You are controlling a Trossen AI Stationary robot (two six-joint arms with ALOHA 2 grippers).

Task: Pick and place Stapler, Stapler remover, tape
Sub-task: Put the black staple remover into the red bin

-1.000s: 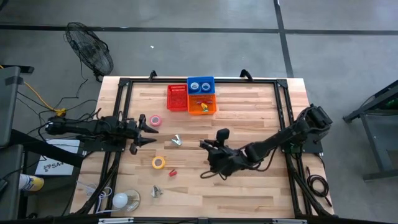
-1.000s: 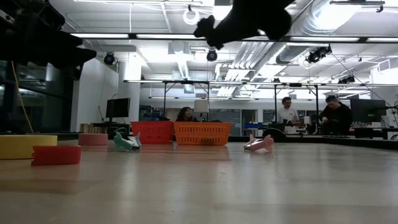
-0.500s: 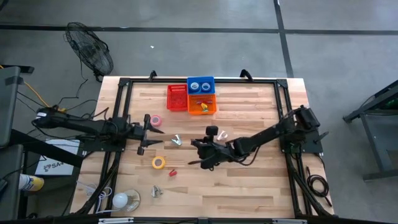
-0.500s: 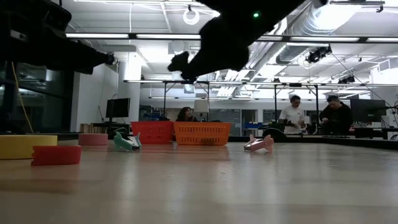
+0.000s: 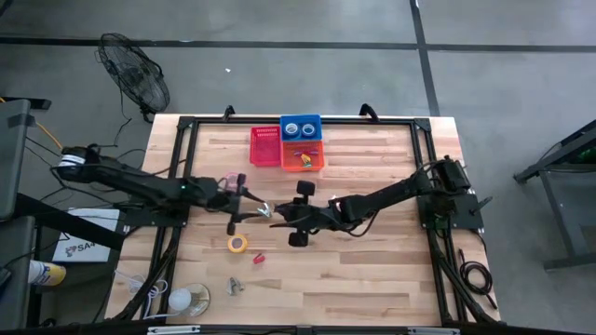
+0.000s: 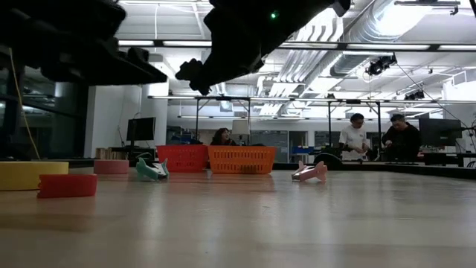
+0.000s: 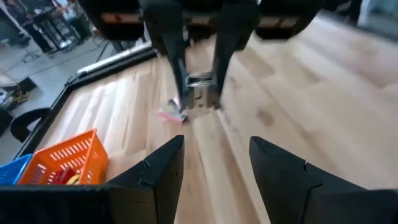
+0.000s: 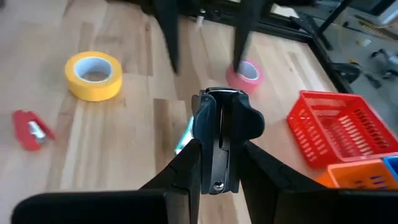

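Claws just converged mid-worktop: my right claw (image 5: 279, 220) clamps a stapler (image 8: 219, 140), left claw (image 7: 213, 163) open, empty; handover maybe.

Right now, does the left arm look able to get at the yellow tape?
Probably yes. The yellow tape lies flat on bare table with nothing on or against it, close to the left tool, which is open. The right tool is beside the left one, not over the tape.
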